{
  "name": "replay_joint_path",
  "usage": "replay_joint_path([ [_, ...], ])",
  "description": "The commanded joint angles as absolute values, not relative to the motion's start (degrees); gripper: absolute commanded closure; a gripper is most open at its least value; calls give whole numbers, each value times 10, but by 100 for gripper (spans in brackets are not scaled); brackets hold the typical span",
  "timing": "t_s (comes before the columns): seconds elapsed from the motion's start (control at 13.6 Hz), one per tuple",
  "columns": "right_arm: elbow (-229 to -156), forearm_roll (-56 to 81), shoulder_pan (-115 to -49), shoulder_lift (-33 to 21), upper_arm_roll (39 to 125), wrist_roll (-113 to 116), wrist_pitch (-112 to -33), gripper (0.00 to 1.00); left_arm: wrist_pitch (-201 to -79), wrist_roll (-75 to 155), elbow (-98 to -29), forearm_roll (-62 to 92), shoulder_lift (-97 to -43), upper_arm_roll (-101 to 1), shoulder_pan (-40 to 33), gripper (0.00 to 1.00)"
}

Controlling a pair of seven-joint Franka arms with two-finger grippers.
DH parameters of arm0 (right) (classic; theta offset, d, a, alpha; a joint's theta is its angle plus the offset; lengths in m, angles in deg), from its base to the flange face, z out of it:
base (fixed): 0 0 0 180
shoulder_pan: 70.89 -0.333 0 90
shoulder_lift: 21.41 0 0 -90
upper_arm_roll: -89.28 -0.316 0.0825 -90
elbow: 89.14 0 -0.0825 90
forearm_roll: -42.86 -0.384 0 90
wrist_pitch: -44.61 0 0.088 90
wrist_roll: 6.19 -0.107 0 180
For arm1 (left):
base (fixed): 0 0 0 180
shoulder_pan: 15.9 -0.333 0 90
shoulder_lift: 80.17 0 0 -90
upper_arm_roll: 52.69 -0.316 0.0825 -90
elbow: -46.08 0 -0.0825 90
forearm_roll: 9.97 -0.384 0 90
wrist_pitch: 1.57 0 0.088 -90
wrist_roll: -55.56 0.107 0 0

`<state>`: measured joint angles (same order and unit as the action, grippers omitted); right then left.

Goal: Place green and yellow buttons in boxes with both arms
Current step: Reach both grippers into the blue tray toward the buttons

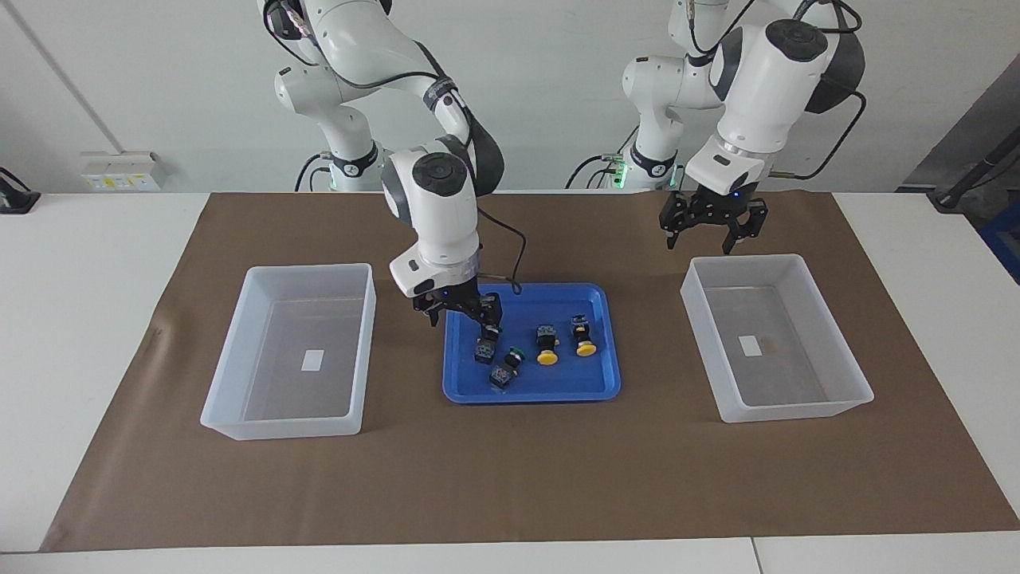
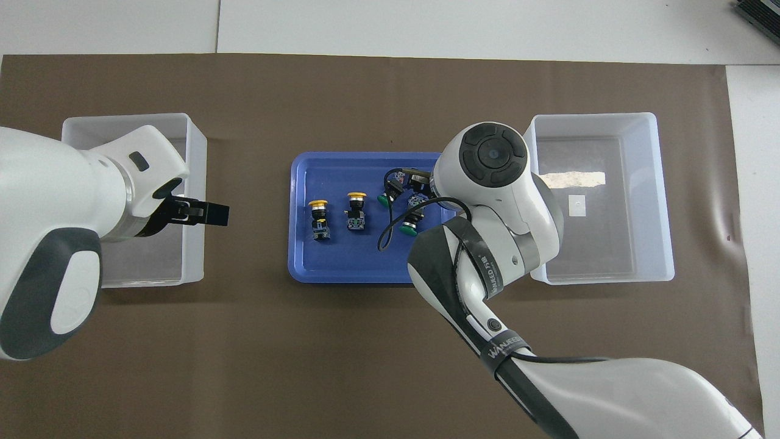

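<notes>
Right gripper [image 1: 488,325] at the blue tray [image 1: 531,391] mid-desk. One green button [image 1: 484,348] in tray by its fingers; contact unclear. Second green button [image 1: 504,370] and two yellow buttons [image 1: 547,345] also in tray. Left gripper [image 1: 712,233], fingers apart, hangs over its box [image 1: 777,336]. Other box [image 1: 290,351] sits at right arm's end.

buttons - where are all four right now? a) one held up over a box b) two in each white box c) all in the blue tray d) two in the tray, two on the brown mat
c: both green buttons and both yellow buttons sit in the blue tray, both boxes hold only a label, the right gripper is at the tray, contact with a button unclear, and the left gripper carries nothing.
</notes>
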<state>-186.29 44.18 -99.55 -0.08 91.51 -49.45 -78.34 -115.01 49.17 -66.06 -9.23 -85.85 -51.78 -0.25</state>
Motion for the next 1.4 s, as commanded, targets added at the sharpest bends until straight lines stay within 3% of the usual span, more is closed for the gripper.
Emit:
replay_joint_path([
  [0.0, -1884, 436, -1001, 2, 916, -503, -803, 13, -1234, 442, -702, -91, -834, -526, 34, 0],
  [0.22, -1889, 436, -1013, 14, 916, -519, -823, 14, -1336, 377, -705, -91, -766, -526, 66, 0],
  [0.52, -1892, 436, -1022, 44, 916, -537, -863, 14, -1361, 358, -705, -91, -730, -526, 85, 0],
  [0.96, -1931, 435, -1025, 50, 916, -544, -929, 22, -1404, 287, -709, -91, -670, -528, 124, 0],
  [1.11, -1936, 436, -1025, 50, 916, -544, -930, 31, -1432, 260, -710, -91, -644, -528, 137, 0],
  [1.18, -1936, 436, -1026, 50, 916, -545, -930, 40, -1437, 250, -710, -91, -644, -528, 137, 0],
  [1.25, -1934, 435, -1026, 50, 916, -545, -928, 78, -1437, 249, -711, -91, -643, -528, 137, 1],
  [1.33, -1929, 431, -1027, 48, 916, -552, -920, 100, -1438, 249, -717, -91, -643, -528, 137, 10],
])
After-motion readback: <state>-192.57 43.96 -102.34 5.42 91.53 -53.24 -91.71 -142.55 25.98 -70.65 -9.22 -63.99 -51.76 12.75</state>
